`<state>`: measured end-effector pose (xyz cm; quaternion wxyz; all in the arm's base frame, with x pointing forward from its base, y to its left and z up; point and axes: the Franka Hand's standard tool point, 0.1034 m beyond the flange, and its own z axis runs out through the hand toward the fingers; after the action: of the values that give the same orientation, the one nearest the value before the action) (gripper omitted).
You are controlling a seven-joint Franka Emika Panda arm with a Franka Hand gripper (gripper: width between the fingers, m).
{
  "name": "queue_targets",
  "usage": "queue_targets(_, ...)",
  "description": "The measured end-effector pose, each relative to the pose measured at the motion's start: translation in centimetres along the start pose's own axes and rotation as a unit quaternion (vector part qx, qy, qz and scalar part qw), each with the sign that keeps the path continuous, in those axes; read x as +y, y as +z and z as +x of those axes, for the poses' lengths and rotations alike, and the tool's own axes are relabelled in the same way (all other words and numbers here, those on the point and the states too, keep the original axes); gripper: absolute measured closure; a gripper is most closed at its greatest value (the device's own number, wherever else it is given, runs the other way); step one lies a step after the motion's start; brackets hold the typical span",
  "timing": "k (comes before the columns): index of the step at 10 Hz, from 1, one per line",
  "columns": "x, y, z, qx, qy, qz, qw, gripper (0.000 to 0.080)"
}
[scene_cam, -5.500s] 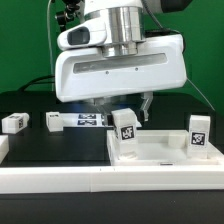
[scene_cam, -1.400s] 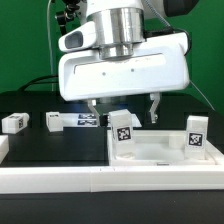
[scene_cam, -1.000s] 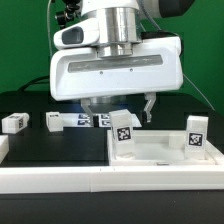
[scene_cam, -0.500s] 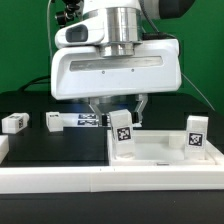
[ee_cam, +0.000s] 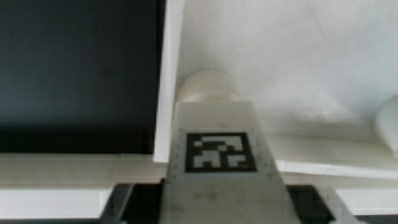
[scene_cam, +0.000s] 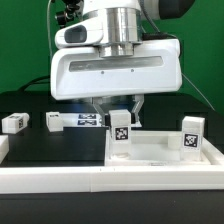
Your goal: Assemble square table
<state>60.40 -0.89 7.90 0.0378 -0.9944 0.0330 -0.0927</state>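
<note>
The fingers (scene_cam: 138,104) hang beneath the arm's broad white housing (scene_cam: 115,72), which hides their upper parts and much of the scene behind. Their lower parts show, drawn in narrow on either side of the gripped leg (scene_cam: 120,130). In the wrist view that gripped leg (ee_cam: 219,150) fills the gap between the two dark fingers (ee_cam: 135,205) with its tag facing the camera. Both pads appear pressed to its sides, though the picture is blurred and the picture edge cuts the fingertips off. The leg stands upright on the square slab (scene_cam: 160,150), at the corner toward the exterior view's left. Whether its foot rests on the slab or hangs just clear cannot be told. A second leg (scene_cam: 190,138) stands upright on the slab toward the exterior view's right, well apart from the first. A third leg (scene_cam: 13,122) and a fourth leg (scene_cam: 52,121) lie on the black tabletop (scene_cam: 60,145) at the exterior view's left, apart from each other and from the slab. The marker board (scene_cam: 88,122) lies beside the fourth leg, its far end hidden behind the fingers. A long white rail (scene_cam: 100,182) crosses the foreground and covers the slab's near edge. The wrist view shows a large, pale, blurred area of the slab (ee_cam: 302,80) next to the dark tabletop (ee_cam: 80,80).
</note>
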Motion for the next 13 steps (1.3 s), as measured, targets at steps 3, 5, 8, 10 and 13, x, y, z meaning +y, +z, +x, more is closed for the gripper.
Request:
queue_targets(3, -1.07, 0.16, -0.09, 0.001, 0.169, -0.002, 0.986, 0.0511)
queue_targets(5, -1.02, 0.23, 0.08, 0.015, 0.284, 0.002, 0.959, 0.0511)
queue_targets(8, -1.07, 0.26, 0.07, 0.014, 0.425, 0.008, 0.905, 0.0509)
queue_targets(10, -1.18, 0.28, 0.20, 0.010, 0.494, 0.013, 0.870, 0.0509)
queue_targets(13, -1.32, 0.26, 0.24, 0.002, 0.573, 0.019, 0.820, 0.0509)
